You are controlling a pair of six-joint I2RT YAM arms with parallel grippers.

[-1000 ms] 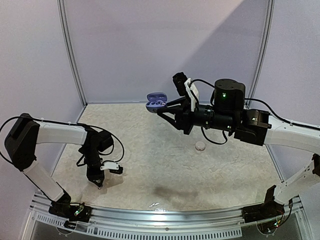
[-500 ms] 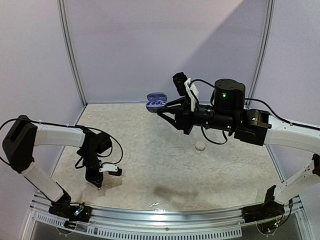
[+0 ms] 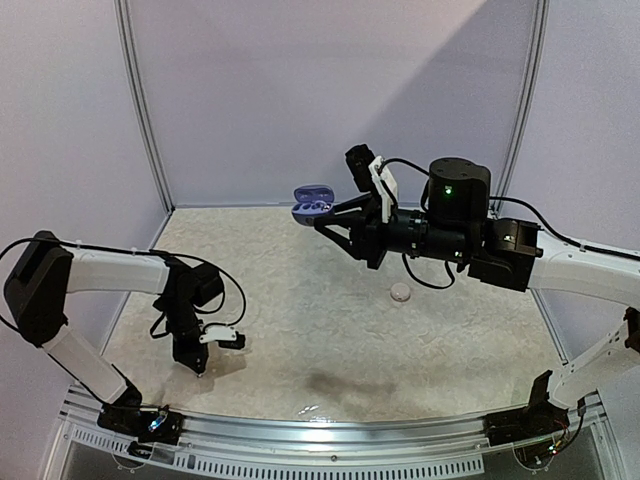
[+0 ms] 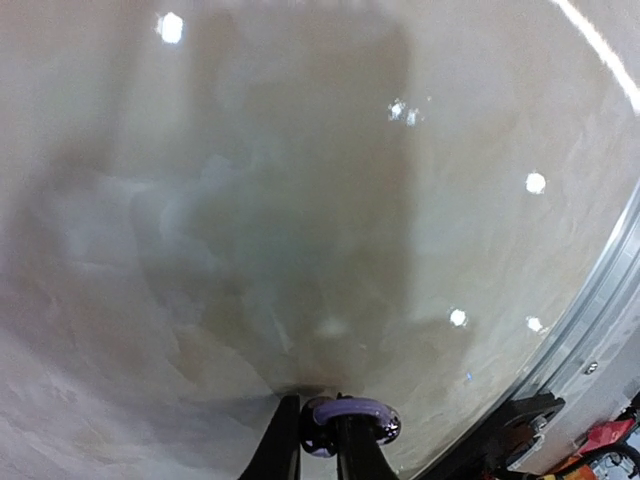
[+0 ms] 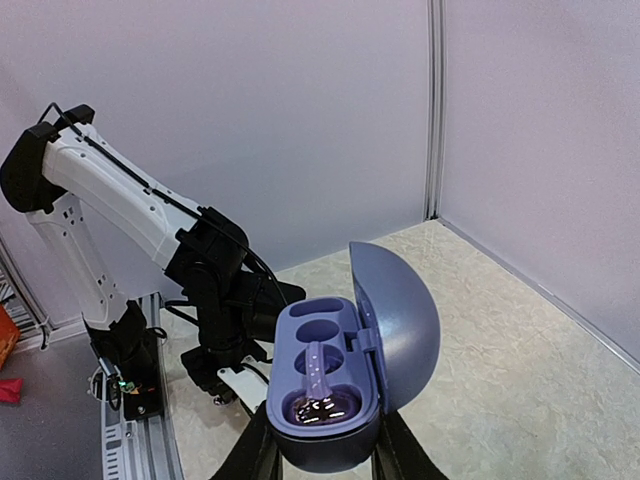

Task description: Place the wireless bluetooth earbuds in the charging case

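Observation:
My right gripper [image 3: 325, 215] is shut on an open lilac charging case [image 3: 313, 203] and holds it high above the back of the table. In the right wrist view the case [image 5: 330, 390] has its lid swung to the right. One dark shiny earbud [image 5: 322, 405] sits in the near socket and the far socket [image 5: 325, 330] is empty. My left gripper [image 3: 198, 368] points down at the table near the front left. In the left wrist view it [image 4: 320, 445] is shut on a dark glossy earbud with a lilac band [image 4: 370, 412], just above the surface. No whitish earbuds show.
A small round white object [image 3: 400, 292] lies on the beige table right of centre. The table's metal front rail [image 4: 590, 310] runs close to my left gripper. Pale walls enclose the back and sides. The left arm [image 5: 215, 290] shows behind the case.
The left arm has shifted very slightly to the left near the table front. The right arm and the case have not moved.

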